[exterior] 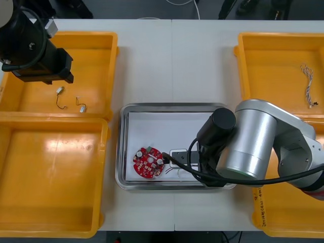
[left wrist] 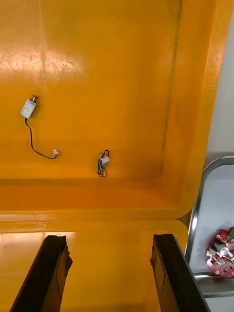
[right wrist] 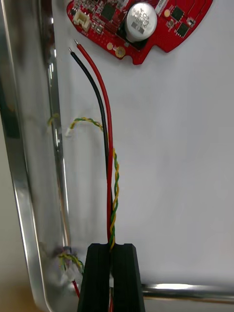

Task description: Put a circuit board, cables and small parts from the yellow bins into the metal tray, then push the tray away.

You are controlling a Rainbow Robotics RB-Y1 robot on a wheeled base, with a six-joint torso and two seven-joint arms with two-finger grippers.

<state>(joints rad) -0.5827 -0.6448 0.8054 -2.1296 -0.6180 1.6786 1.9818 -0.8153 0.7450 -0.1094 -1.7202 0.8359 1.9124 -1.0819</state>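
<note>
My right gripper held, pinched shut, a thin red, black and yellow-green cable bundle at the shiny metal tray's 5 o'clock. My left gripper gaped, empty, over a yellow plastic bin. Risk: wires could have clung on release and dragged out.

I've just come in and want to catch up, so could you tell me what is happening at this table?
The right tool is down in the metal tray, shut on thin cables that lie on the tray's white floor near a red circuit board. The left tool hovers open over the far left yellow bin, where two small metal parts lie.
</note>
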